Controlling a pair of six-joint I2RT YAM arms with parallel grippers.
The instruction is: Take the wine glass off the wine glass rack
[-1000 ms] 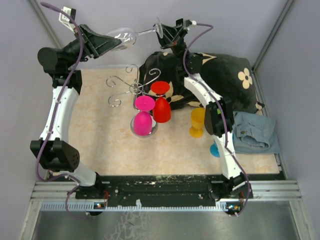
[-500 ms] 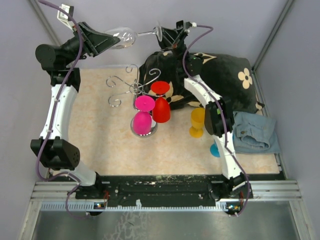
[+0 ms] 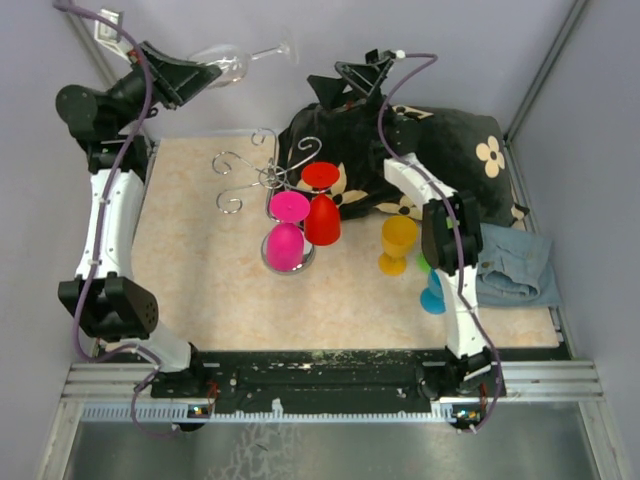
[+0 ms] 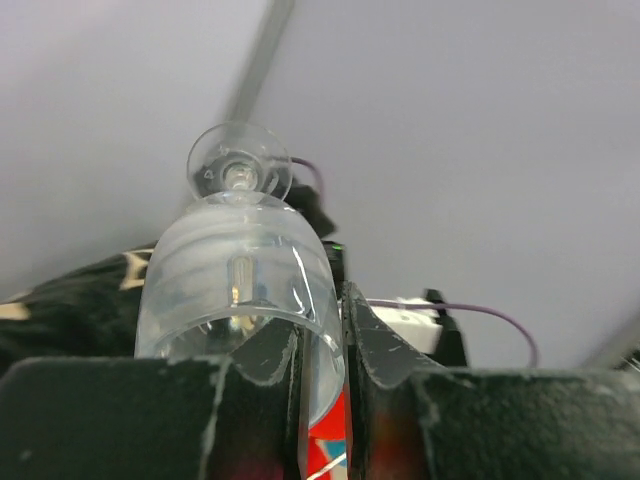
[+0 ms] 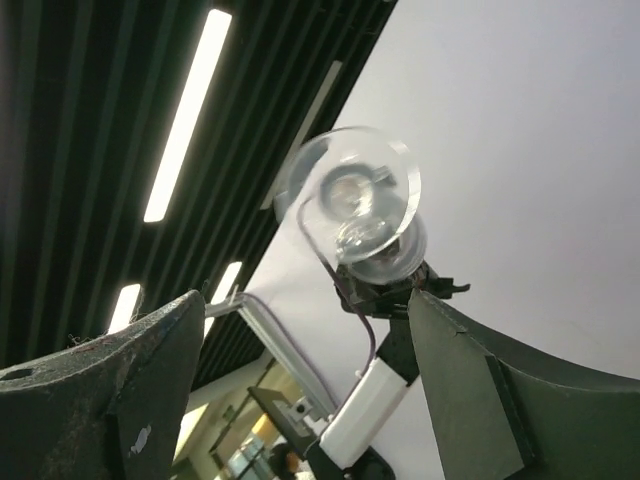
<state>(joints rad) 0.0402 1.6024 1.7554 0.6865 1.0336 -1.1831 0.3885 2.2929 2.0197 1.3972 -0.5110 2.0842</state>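
A clear wine glass (image 3: 228,63) hangs in the air at the back left, lying sideways with its foot pointing right. My left gripper (image 3: 203,73) is shut on the rim of its bowl (image 4: 235,280), one finger inside the glass and one outside. The right gripper (image 3: 347,72) stands open a short way to the right of the foot, touching nothing. In the right wrist view the foot (image 5: 360,190) shows ahead, beyond the wide-spread fingers (image 5: 500,400). The silver wine glass rack (image 3: 262,172) stands below on the mat.
A pink glass (image 3: 286,245) and a red glass (image 3: 323,220) sit at the rack. A yellow goblet (image 3: 397,243) and a blue object (image 3: 432,298) stand to the right. A black flowered cushion (image 3: 450,150) and folded jeans (image 3: 512,265) fill the back right.
The right gripper has let go of the glass foot, opened wide and drawn back to the right. The left arm has carried the glass back and to the left.
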